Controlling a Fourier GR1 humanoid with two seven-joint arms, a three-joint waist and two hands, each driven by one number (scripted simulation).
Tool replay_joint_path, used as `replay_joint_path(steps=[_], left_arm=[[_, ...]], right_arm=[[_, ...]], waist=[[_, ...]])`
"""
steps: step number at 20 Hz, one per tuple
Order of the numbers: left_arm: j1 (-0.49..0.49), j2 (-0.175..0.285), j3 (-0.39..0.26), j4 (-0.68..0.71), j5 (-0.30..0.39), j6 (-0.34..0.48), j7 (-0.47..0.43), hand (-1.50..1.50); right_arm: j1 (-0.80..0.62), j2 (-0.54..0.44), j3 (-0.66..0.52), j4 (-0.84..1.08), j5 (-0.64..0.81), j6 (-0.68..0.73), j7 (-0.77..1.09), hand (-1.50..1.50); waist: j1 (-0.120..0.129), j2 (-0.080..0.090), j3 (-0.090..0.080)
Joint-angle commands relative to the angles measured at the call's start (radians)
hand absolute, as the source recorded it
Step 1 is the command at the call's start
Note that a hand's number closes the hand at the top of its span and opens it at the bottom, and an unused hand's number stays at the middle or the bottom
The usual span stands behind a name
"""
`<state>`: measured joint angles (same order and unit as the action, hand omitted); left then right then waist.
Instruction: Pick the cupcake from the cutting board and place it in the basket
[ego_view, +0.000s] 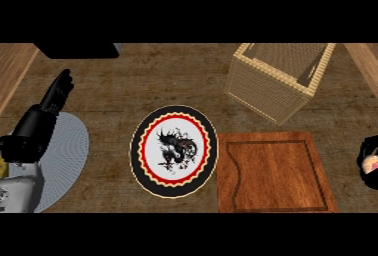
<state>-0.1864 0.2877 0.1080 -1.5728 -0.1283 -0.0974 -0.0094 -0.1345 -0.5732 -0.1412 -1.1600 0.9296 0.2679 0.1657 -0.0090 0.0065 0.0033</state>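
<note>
At a wooden kitchen counter (148, 80), the robot's right hand (367, 150) is showing only partly at the view's right edge, just right of the wooden cutting board (273, 172). Its black fingers are curling round a pale pink shape that appears to be the cupcake (373, 163), though most of it is lying outside the view. The hand and its load are sitting level with the board, well apart from the tall wicker basket (266, 95), which is standing beyond the board toward the far right of the counter and appearing tilted, its open top facing upward.

The left hand (40, 117) is resting at the view's left, fingers straight and pointing away from the robot, holding nothing, above a round grey woven placemat (66, 150). Between the placemat and the board, a round plate (174, 114) with a black rim, a red ring and a dark figure on its white centre is lying flat, its edge almost touching the board. A dark box-like object (77, 50) is sitting at the far left.
</note>
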Motion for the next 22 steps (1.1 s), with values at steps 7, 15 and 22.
replay_joint_path(steps=[7, 15, 22], left_arm=[[-0.027, -0.003, -0.013, -0.014, -0.005, -0.009, 0.042, 0.00], [-0.012, -0.013, -0.007, 0.005, 0.000, -0.010, 0.013, 0.00], [0.010, -0.057, -0.054, -0.065, -0.036, 0.016, 0.071, 0.00]], right_arm=[[-0.131, -0.072, -0.289, 0.126, -0.095, -0.374, -0.089, 1.50], [-0.346, -0.060, -0.391, -0.100, -0.392, -0.233, -0.136, 1.50], [-0.500, -0.141, -0.346, -0.225, -0.487, -0.036, 0.046, 1.50]], waist=[[0.006, -0.008, 0.000], [0.003, -0.013, -0.005], [0.015, -0.011, -0.004]])
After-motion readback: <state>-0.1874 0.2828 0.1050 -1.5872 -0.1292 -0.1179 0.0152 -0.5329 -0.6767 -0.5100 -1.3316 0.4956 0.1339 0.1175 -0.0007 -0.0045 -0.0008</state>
